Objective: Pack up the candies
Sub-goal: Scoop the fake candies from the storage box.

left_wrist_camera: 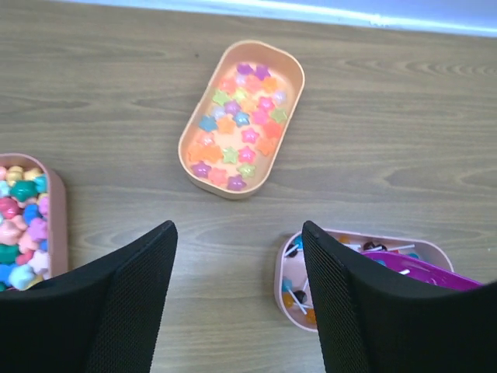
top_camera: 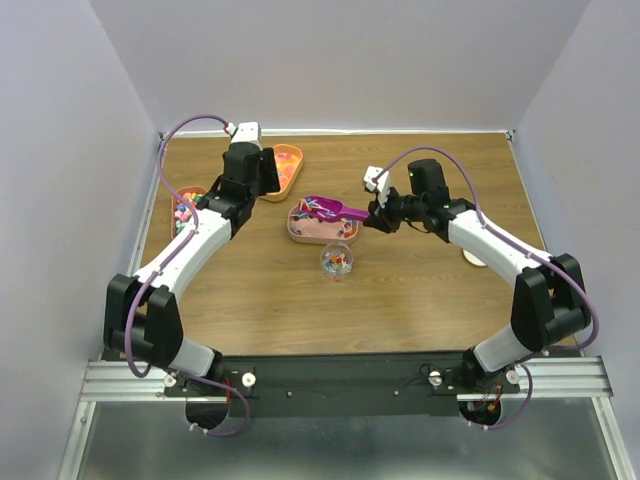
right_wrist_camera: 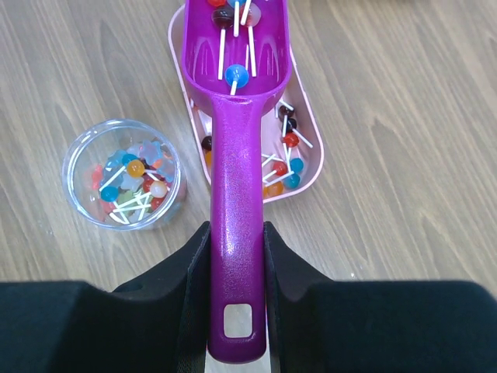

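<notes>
My right gripper [right_wrist_camera: 235, 233] is shut on the handle of the magenta scoop [right_wrist_camera: 235, 116], which is also visible from above [top_camera: 335, 208]. The scoop bowl holds a few tiny lollipop candies [right_wrist_camera: 235, 74] and hovers over the pink tray [right_wrist_camera: 311, 148]. That tray holds more stick candies [right_wrist_camera: 287, 163]. A clear cup [right_wrist_camera: 124, 175] left of the handle is partly filled with mixed candies. My left gripper [left_wrist_camera: 239, 233] stands open over bare table with nothing between its fingers. It is beside the pink tray's left end [left_wrist_camera: 281, 272].
A peach tray [left_wrist_camera: 289, 70] of star-shaped sweets lies ahead of the left gripper. Another tray [left_wrist_camera: 56, 202] of round sweets sits at the left. A white disc [top_camera: 473, 258] rests under the right arm. Walls enclose the table on three sides.
</notes>
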